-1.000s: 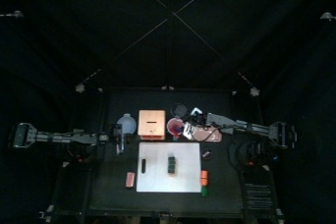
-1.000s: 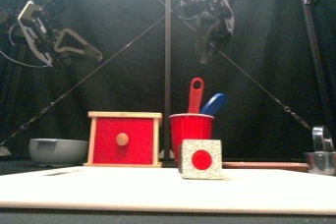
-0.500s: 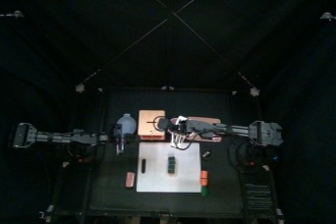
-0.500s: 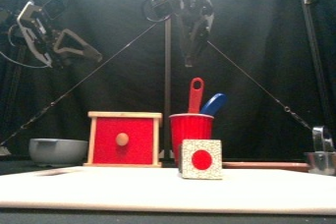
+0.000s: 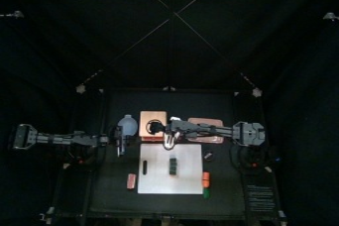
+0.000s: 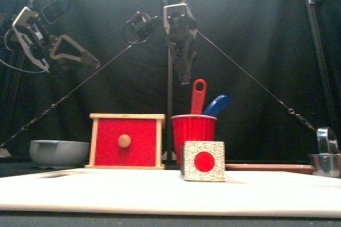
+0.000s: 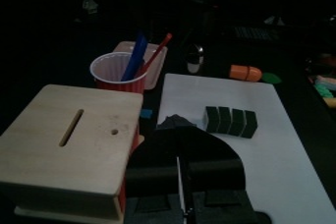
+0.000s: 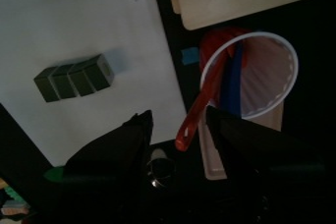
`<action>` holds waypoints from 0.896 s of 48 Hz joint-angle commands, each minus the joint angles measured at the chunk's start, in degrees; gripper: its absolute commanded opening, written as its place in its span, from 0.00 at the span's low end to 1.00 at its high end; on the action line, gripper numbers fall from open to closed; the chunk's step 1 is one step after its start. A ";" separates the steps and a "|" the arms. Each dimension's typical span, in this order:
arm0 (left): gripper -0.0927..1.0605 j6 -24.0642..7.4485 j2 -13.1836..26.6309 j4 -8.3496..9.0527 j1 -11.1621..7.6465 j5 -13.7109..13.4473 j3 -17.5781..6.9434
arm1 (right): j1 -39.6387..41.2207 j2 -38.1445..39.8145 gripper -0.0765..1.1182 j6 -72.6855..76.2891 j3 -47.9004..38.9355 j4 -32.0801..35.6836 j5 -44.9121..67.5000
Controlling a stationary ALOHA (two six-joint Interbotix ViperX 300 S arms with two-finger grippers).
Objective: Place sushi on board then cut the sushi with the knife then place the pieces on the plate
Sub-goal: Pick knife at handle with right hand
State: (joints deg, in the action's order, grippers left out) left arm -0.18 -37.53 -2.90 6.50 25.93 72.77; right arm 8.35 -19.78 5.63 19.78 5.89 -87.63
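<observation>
Tool [image 8: 180, 120] open above red knife [image 8: 207, 83]

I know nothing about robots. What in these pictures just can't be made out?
- Blades of the red knife and blue knife: front view, hidden inside the red cup.
- Sushi roll: front view shows only its end; blocks behind hidden.
- Red cup: top view, the right hand and arm cover it.
- Small toys beside the white board: top view, too small to name.
- Metal cutter: front view, cut by the right edge.

Two boards [image 5: 193, 173], one sushi roll [image 7: 230, 121], one red cup [image 6: 194, 131] — two knives [image 6: 198, 94] — one box [image 6: 127, 141], one bowl [image 6: 59, 152]
</observation>
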 commanded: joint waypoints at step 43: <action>0.05 -0.18 0.09 -0.09 0.09 0.18 -0.44 | -0.18 -2.46 0.76 0.35 -1.49 4.75 -4.22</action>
State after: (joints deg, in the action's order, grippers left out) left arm -0.26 -37.53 -2.90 6.42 25.84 73.04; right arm 8.17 -23.91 5.80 18.11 9.58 -91.76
